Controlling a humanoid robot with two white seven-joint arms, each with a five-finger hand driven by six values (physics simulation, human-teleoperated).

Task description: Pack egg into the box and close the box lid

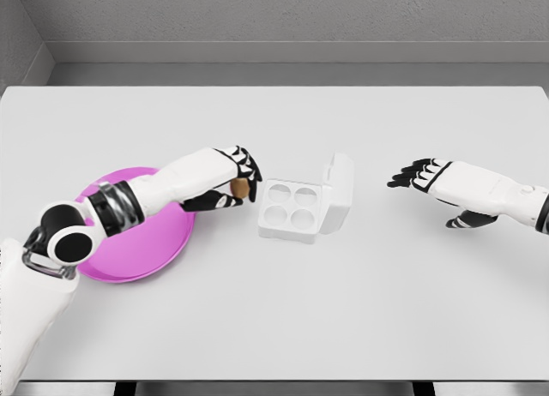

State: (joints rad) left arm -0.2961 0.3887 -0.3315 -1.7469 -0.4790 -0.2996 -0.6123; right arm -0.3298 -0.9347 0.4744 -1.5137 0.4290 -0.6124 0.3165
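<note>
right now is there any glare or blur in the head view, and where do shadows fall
Head view: sharp throughout, no glare or blur; light is soft and even. Faint shadows sit under the left robot hand holding the egg, beside the open box, and under the right robot hand.

Bright, even light falls from above across the white bench (274,327), leaving only faint, soft-edged shadows close beneath things (no hard glare anywhere). The render is sharp from edge to edge, without blur or visible distortion.
</note>
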